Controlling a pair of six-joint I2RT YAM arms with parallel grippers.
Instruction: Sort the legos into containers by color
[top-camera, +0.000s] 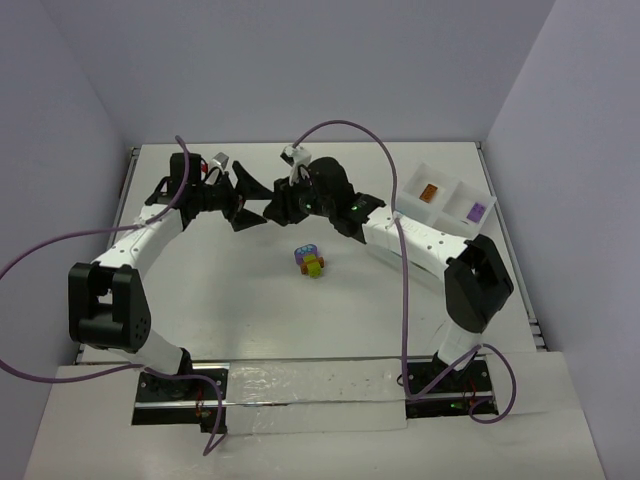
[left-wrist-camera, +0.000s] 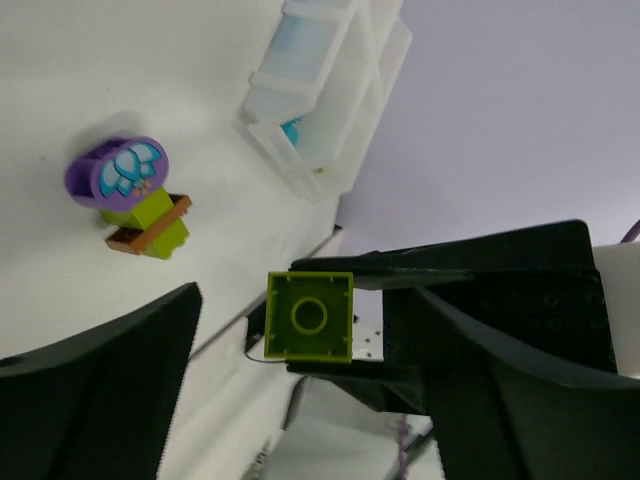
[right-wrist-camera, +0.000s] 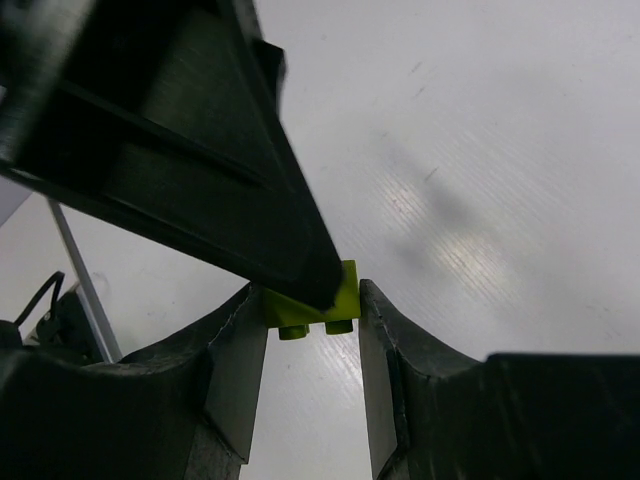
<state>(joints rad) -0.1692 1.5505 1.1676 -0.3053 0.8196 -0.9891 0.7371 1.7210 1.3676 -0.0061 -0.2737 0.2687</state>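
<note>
Findings from my station, largest item first.

The white table (top-camera: 220, 300) carries everything. At its far right stands the shallow white plastic divided tray (top-camera: 418, 178). I see one orange brick (top-camera: 430, 193) and one purple brick (top-camera: 477, 211) in adjoining compartments, and the left wrist view shows a cyan brick (left-wrist-camera: 290, 128) in another.

The two arms meet above the far middle of the table, well apart from the tray. The left gripper (top-camera: 250, 203) has its fingers (left-wrist-camera: 110, 380) spread wide and clamps nothing. The right gripper (right-wrist-camera: 310, 310) has its pads (right-wrist-camera: 240, 370) drawn in against the two side walls of a small lime green studded brick (left-wrist-camera: 310, 315), which hangs in the air between the two grippers. One left fingertip overlaps the brick in the right wrist view; I cannot tell whether it touches.

Near the table's centre lies a multicoloured clump (top-camera: 311, 260): a purple round piece, a lime brick and an orange plate, joined.

Handling assessment: I judge the lime green studded brick very light, rigid, smooth and liable to slip. Its flat opposite walls are the sound place to hold it, studs clear of the pads. Being far smaller than the fingers, it could twist or pop out under an off-centre squeeze.
</note>
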